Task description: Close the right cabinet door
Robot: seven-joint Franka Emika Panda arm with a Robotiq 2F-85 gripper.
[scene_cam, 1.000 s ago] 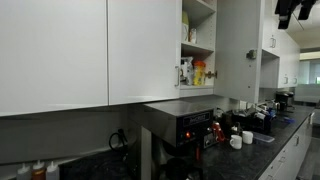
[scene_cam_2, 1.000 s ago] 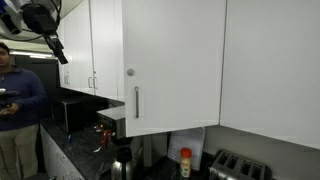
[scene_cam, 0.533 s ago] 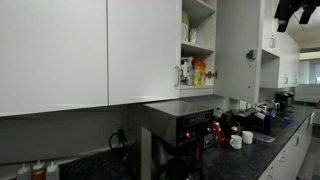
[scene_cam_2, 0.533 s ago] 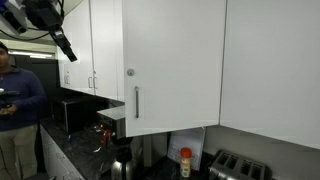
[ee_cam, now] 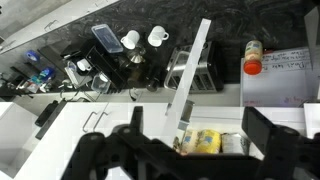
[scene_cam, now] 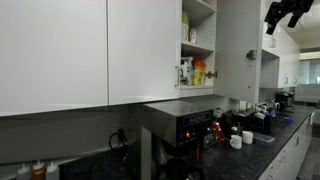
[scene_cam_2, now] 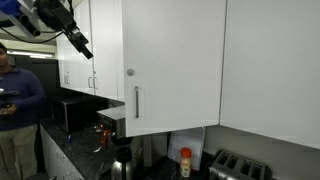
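Note:
The right cabinet door stands swung open, showing shelves with cans and bottles. In an exterior view its flat white front faces the camera, with a short silver bar handle near the lower left corner. In the wrist view the door shows edge-on, with yellow cans on the shelf behind it. My gripper is open and empty, its fingers spread to either side of the door's edge. It hangs in the air apart from the door in both exterior views.
A black appliance sits below the cabinet, with white mugs on the dark counter. A person stands at the far end of the counter. Other white doors are shut. A toaster and a spice jar stand below.
My gripper has moved closer to the open door over the last second. The door itself has not moved.

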